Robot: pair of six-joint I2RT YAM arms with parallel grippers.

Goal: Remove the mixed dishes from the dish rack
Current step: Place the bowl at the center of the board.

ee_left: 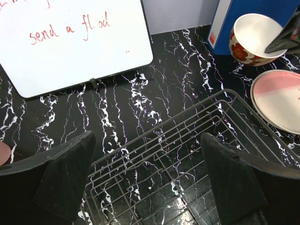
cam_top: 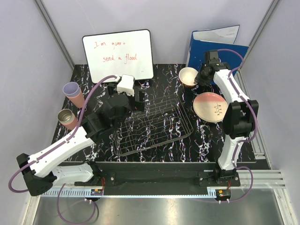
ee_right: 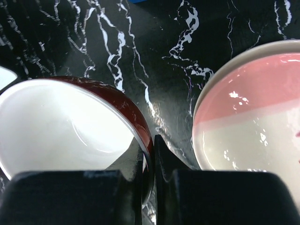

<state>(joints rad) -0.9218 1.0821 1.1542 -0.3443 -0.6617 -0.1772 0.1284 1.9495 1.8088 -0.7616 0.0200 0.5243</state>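
Black table (cam_top: 164,75): dish rack (cam_top: 152,127) lies long-axis crosswise; right fingers (ee_right: 211,197) pinch upright bowl (ee_right: 61,126); left fingers (ee_left: 65,178) wide.

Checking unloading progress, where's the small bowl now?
Top view, back right: the bowl, rim pinched in the right hand, behind the pink plate, before the blue folder.

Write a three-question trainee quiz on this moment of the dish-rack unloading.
1. True or false: the low black wire dish rack holds dishes.
2. Multiple choice: what does the right gripper pinch? A) the rack's wire B) the rim of the small cream-and-brown bowl C) nothing
3. Short answer: which gripper is open, and above what?

Key: 1 false. 2 B. 3 the left gripper, above the rack.
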